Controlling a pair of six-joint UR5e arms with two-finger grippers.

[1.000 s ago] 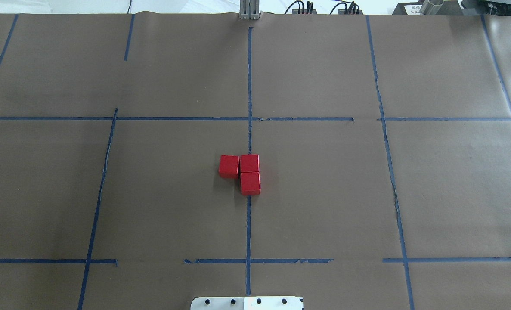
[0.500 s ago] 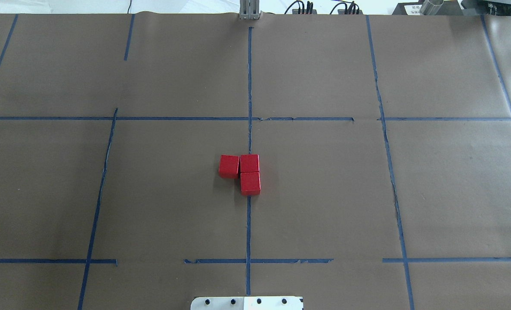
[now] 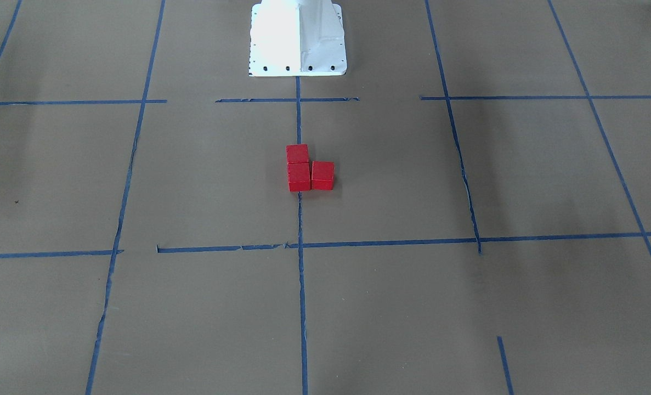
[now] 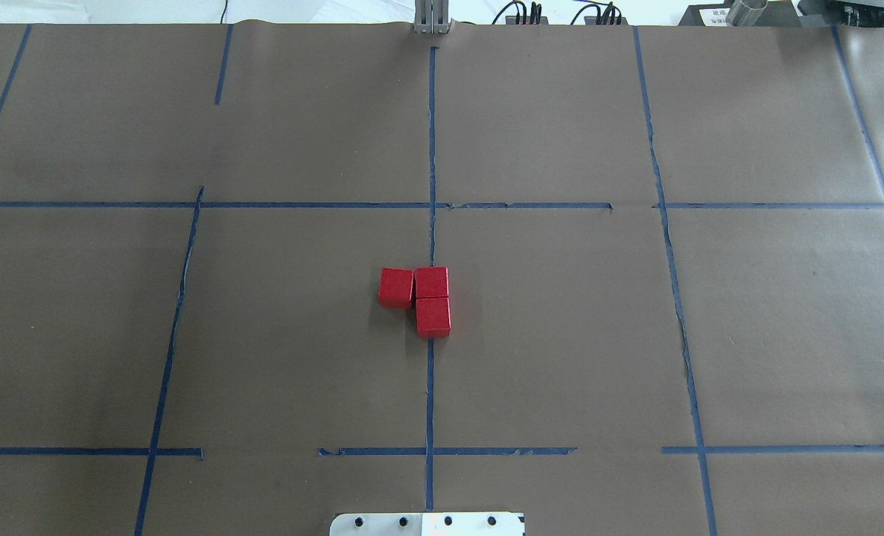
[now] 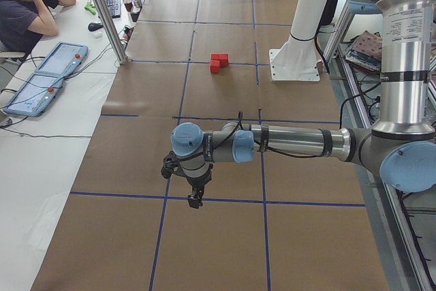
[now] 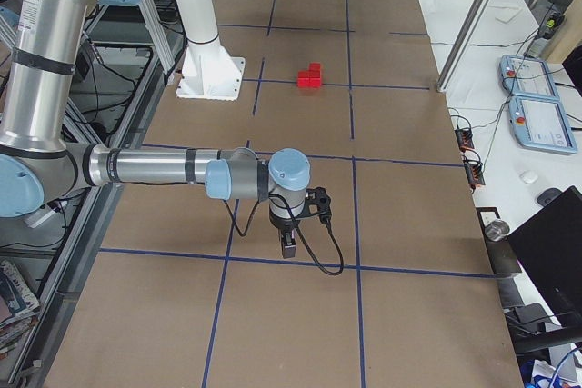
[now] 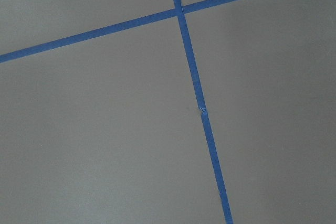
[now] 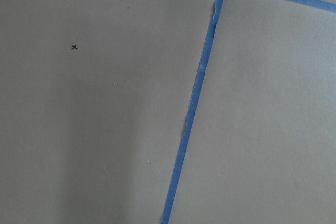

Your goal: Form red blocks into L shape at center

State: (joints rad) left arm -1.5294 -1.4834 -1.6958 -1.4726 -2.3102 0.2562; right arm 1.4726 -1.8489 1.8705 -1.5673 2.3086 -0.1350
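1. Blocks: three red blocks (image 4: 432, 284) sit in an L in the center cell (image 4: 300, 335). The corner block is on the long blue tape line (image 4: 430, 394), with one block touching it at 9 o'clock and one touching it at 6 o'clock in the overhead view.
2. The 9 o'clock block looks slightly out of line with the corner block, but the L reads clean and the task looks done or nearly so.
3. White robot base (image 3: 298, 38) is at 6 o'clock from the blocks in the overhead view, well apart.
4. Left gripper (image 5: 195, 201) hangs over bare paper near a tape crossing, far from the blocks. It holds nothing, and I cannot tell the jaw gap.
5. Right gripper (image 6: 287, 250) is likewise well above the paper at the other table end. It is empty, and I cannot tell its gap either.
6. Risk: a corrective nudge on the 9 o'clock block could shove the corner block off the line and open the L, since the touching blocks slide together on the paper.
7. Risk: an arm sweeping low across the center could knock the blocks apart.
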